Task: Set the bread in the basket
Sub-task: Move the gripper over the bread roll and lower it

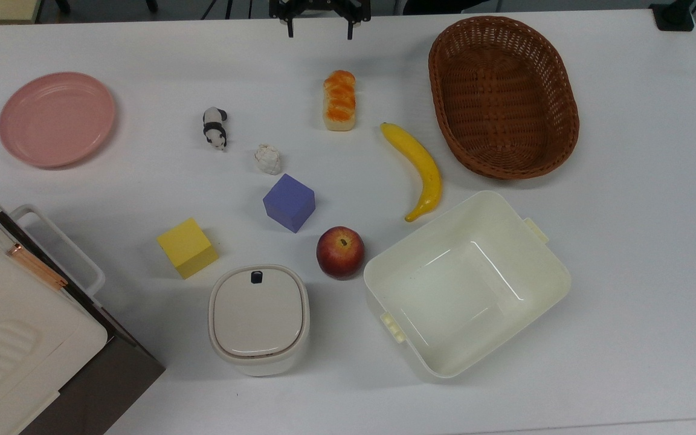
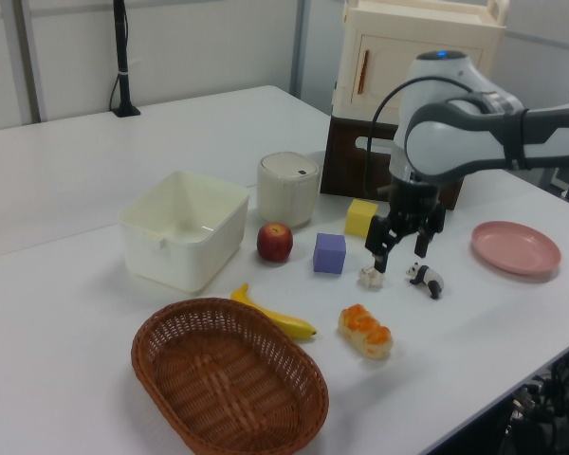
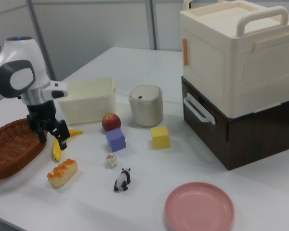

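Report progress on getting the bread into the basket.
Done: nothing yet; the dark brown woven wicker basket is empty. In hand: the open claw hangs above the table, holding nothing. Left: grasp the small orange-topped toy bread loaf lying on the white table, then carry it over.

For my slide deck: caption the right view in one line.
Open tool hangs above the bread on a crowded white table, empty basket alongside.
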Robot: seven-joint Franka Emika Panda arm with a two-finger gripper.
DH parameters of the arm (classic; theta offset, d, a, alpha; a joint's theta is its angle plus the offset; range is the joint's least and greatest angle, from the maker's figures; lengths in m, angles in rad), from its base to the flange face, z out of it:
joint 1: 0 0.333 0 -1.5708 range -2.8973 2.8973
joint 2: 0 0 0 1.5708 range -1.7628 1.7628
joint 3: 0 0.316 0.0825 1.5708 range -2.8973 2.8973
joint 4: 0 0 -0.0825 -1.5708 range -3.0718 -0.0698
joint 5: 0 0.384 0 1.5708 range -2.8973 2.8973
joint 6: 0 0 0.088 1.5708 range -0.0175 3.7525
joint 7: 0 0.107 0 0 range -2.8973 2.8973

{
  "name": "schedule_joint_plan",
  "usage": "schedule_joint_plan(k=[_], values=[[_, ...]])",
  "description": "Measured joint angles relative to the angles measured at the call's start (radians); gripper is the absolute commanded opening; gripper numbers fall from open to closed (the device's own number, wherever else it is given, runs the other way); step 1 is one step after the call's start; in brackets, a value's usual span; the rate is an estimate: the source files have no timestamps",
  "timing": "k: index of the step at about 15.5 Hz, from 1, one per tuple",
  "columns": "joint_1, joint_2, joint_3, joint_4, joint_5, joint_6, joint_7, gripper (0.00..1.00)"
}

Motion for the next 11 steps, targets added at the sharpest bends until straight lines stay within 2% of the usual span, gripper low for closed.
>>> schedule_joint_plan(k=[4,11], values=[[0.006,0.048,0.0,-0.03,0.0,0.009,0.0,1.0],[0.022,0.145,0.0,-0.036,0.0,0.121,0.003,1.0]])
